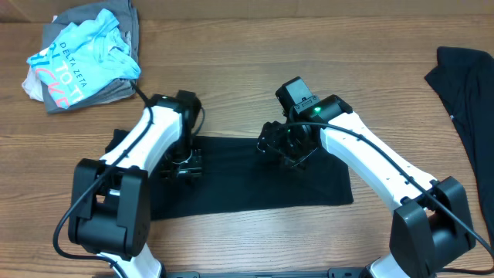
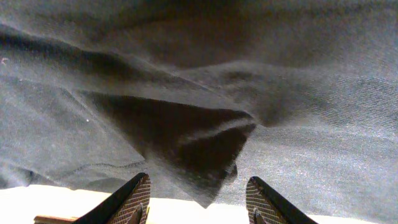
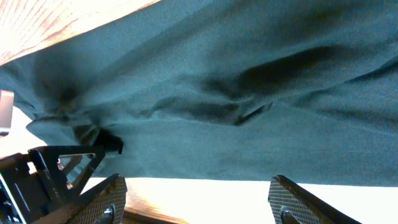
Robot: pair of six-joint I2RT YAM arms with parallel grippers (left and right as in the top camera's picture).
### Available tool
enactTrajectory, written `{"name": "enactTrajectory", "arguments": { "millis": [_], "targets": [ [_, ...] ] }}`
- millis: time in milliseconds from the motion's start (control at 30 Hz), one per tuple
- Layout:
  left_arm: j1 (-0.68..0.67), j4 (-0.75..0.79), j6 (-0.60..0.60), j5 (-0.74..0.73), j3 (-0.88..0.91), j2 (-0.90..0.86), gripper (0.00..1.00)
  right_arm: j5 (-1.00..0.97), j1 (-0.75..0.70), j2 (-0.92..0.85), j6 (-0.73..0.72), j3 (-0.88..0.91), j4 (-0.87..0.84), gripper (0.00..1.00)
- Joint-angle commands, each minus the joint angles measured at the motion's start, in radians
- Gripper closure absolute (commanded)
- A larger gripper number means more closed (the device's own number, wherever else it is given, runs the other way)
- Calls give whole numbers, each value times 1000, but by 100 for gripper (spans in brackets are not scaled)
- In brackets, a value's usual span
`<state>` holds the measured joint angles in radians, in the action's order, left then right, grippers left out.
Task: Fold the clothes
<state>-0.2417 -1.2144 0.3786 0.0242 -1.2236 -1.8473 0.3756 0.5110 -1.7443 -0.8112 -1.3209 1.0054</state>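
Jaws stood apart on both the left gripper (image 2: 196, 182) and the right gripper (image 3: 198, 182), each low over the black T-shirt (image 1: 247, 184) spread on the table (image 1: 231, 69).

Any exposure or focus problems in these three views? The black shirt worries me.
Overhead: even light, sharp, but the black T-shirt reads as a flat dark patch, folds barely visible. Left wrist: weave and creases in focus; table strip at bottom blown out. Right wrist: same blown-out strip, shirt tinted teal.
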Motion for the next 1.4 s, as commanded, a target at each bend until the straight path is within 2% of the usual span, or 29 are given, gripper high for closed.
{"name": "enactTrajectory", "arguments": {
  "millis": [0,167,500,867,1367],
  "targets": [
    [-50,1,97,82,10,22,48,-20,-1,-3,0,5,-6,22],
    [-84,-3,142,122,11,22,48,-20,-1,-3,0,5,-3,22],
    [-86,-11,161,140,11,22,52,-20,-1,-3,3,5,2,22],
    [-86,40,168,143,108,22,51,-20,-1,-3,3,5,-3,22],
    [-86,90,156,197,108,23,52,-20,-1,-3,3,5,-10,22]
  ]
}}
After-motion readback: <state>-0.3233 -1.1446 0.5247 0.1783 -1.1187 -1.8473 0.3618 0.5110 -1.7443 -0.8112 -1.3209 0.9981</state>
